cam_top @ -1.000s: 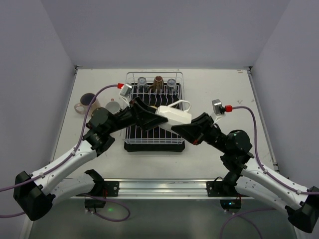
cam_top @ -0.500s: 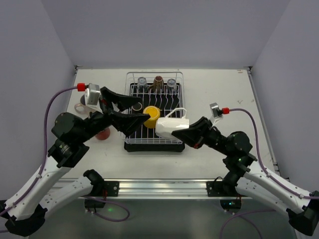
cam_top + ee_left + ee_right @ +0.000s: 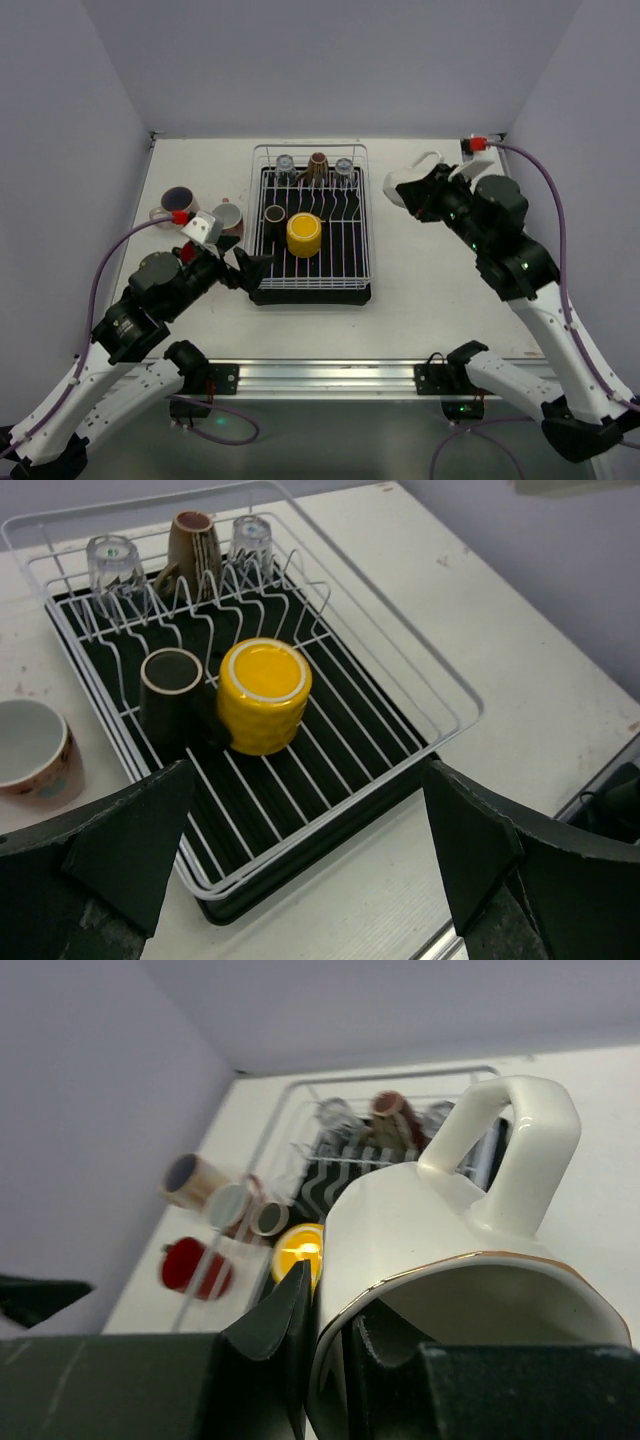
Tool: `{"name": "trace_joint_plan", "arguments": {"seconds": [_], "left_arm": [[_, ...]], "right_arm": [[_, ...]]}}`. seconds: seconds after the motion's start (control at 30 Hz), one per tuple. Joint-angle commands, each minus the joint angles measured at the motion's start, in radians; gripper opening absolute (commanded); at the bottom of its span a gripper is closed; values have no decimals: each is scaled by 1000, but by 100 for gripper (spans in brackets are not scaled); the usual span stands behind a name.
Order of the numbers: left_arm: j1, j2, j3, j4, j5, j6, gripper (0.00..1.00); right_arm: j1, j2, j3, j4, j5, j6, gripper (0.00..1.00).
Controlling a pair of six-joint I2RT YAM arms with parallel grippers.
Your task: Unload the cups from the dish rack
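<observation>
We are holding our left gripper (image 3: 250, 272) spread wide and empty at the near edge of the dish rack (image 3: 440, 680), where the yellow cup (image 3: 262, 693), a dark cup (image 3: 170, 680), a brown mug (image 3: 195, 545) and clear glasses (image 3: 112, 560) are waiting. Farther right, our right gripper (image 3: 325, 1335) is pinching the white mug (image 3: 420, 1220) by its rim over the table (image 3: 430, 280). We are judging that so thin a grip is risking a slip or a tipped landing. The table is showing pale and faintly scuffed, with plain grey walls (image 3: 320, 60) closing in behind.
</observation>
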Motion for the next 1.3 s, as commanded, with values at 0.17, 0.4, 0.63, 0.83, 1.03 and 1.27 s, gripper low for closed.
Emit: {"name": "trace_joint_plan", "arguments": {"seconds": [0.17,0.4,0.63,0.83,1.03,1.27], "left_arm": [[5,-61,-117,22,-142,63,100],[5,-45,-131,27,-102,57,100],[8,-36,-136,25,-98,55,100],[16,-18,-136,24,-93,55,100],[30,1,-134,24,-92,55,100],[41,56,-121,16,-87,57,100]], "right_arm": [[-249,448,311,-281,-59,-227,0],[-280,818,538,-404,-2,-261,0],[-293,1067,690,-485,49,-297,0],[-306,1205,771,-521,61,-329,0],[-310,1262,773,-513,50,-336,0],[-310,1219,681,-447,35,-310,29]]}}
